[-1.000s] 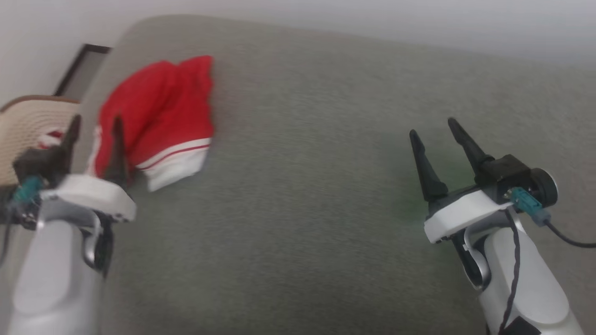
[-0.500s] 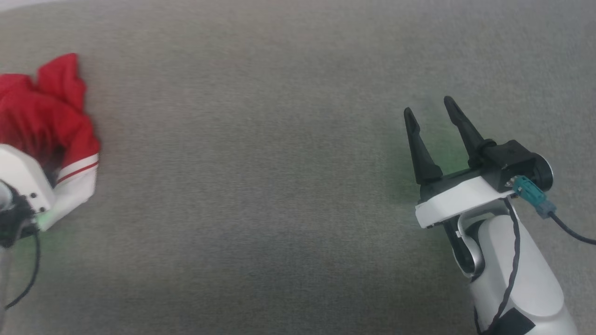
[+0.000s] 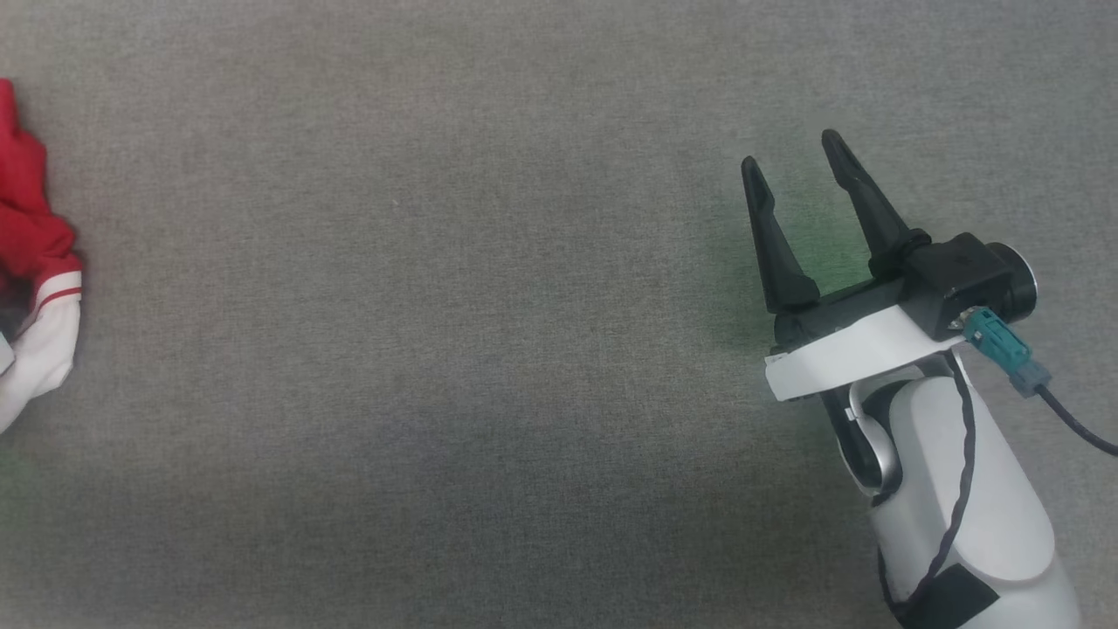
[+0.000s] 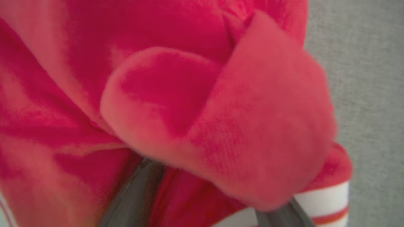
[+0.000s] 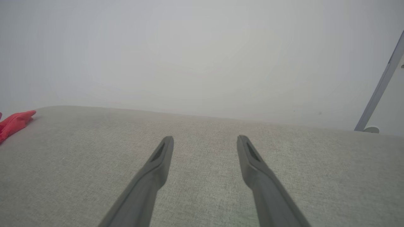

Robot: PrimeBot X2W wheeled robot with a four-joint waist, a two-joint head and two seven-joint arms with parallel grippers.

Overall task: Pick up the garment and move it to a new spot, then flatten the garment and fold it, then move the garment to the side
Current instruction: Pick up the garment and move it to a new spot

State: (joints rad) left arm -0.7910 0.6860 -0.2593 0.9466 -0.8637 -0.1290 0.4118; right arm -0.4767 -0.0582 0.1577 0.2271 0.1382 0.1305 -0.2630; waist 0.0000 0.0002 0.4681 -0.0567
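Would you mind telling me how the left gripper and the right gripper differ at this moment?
The left gripper has the red garment bunched between its fingers, hiding their tips; the right gripper has nothing between its fingers. The left gripper is at the garment, while the right gripper hangs over bare grey surface, well apart from the cloth. Both stand open, with dark fingers spread.
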